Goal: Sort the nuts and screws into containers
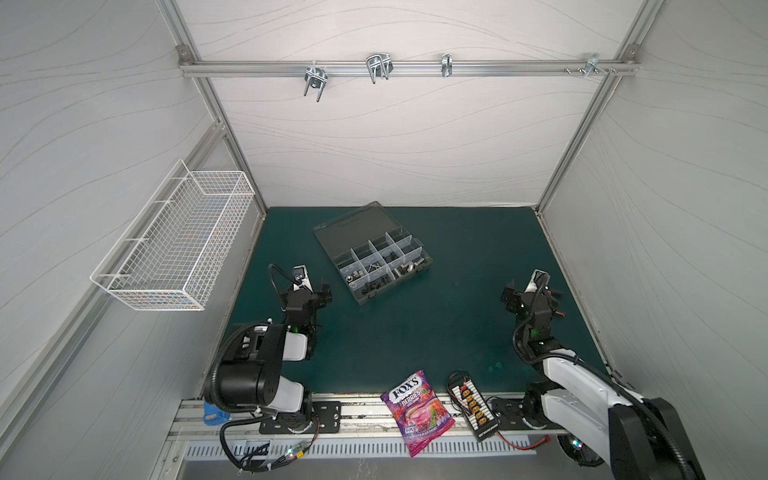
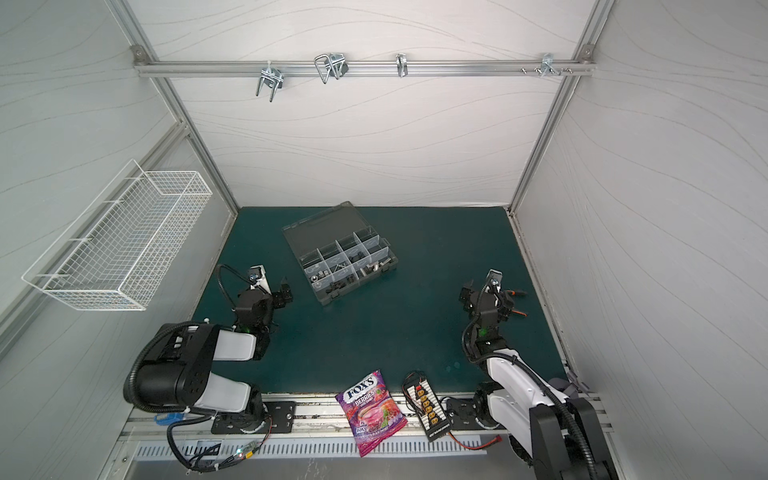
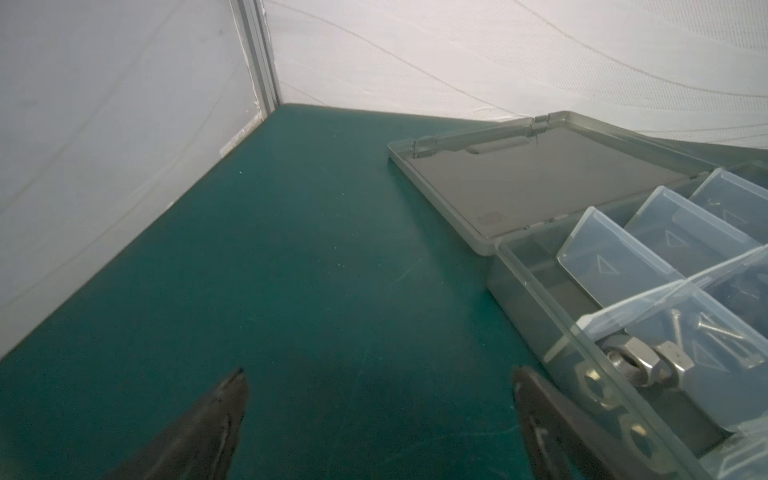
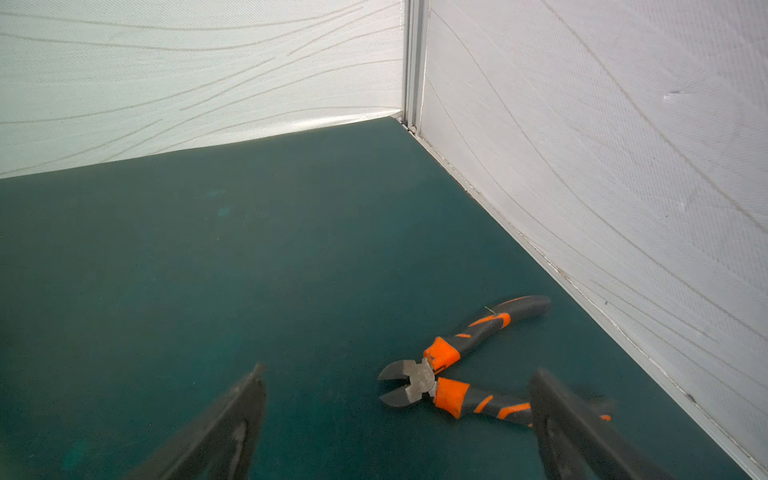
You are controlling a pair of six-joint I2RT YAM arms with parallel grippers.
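Note:
The smoky-grey organizer box (image 1: 360, 300) (image 2: 326, 300) lies at the mat's middle back, its lid (image 3: 540, 178) folded open on the far side. Its containers (image 3: 648, 232) are parted by clear dividers. Silver nuts (image 3: 631, 365) and thin screws (image 3: 715, 332) lie in the near-left compartments, and dark and silver hardware (image 1: 405, 268) fills others. I see no loose screw or nut on the mat. My left gripper (image 1: 309, 287) (image 2: 268, 289) (image 3: 379, 374) is open and empty just left of the box. My right gripper (image 1: 531, 291) (image 2: 486, 291) (image 4: 400, 372) is open and empty near the right wall.
Orange-and-grey cutting pliers (image 4: 440, 374) (image 2: 517, 303) lie on the mat by my right gripper. A purple candy bag (image 1: 417, 411) and a yellow-plug connector board (image 1: 471, 407) sit at the front edge. A white wire basket (image 1: 174, 245) hangs on the left wall.

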